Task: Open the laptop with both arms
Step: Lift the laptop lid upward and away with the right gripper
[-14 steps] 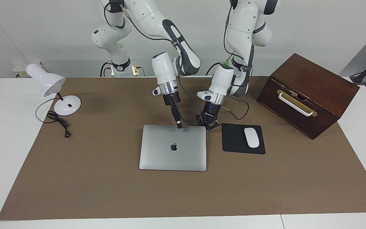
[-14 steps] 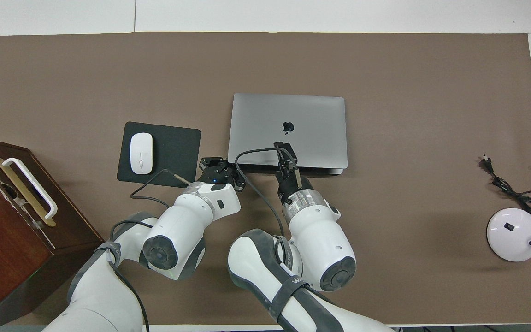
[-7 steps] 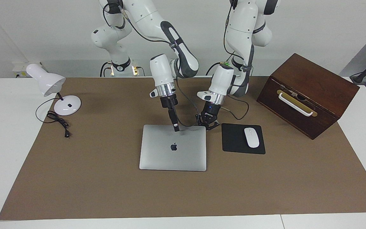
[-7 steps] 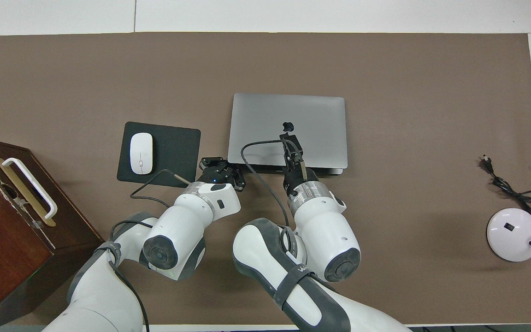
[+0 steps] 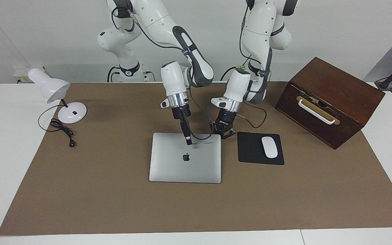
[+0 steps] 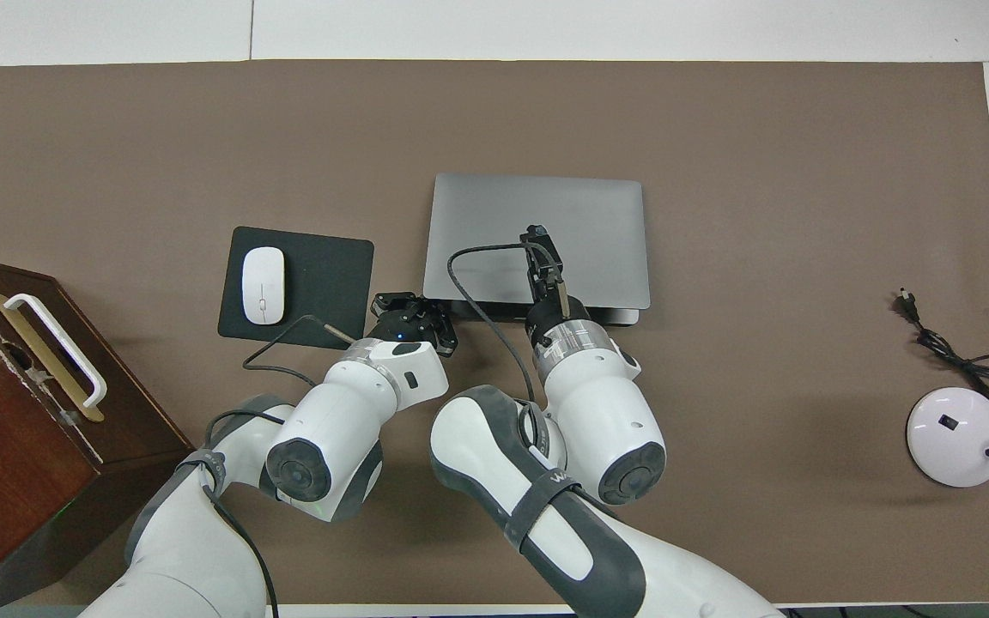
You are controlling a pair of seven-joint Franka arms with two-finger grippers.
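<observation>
We found the laptop [image 5: 185, 158] slightly open at mid-table, beside the mouse pad [image 5: 260, 148]. Our left pincer [image 5: 223, 133], pinched tight on nothing, sat at its corner; our right pincer [image 5: 189, 141], wide open, hung over the lid. Opening remained unfinished.

The right gripper [image 5: 189, 142] has slid from the laptop [image 5: 168, 166] lid's edge toward its logo.

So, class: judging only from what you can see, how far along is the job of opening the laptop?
Done: both arms have reached the laptop; the left gripper sits shut at its corner nearest the mouse pad. In hand: the right gripper is over the lid near the logo; contact is unclear. Left: most of the opening, as the lid is only slightly raised.
</observation>
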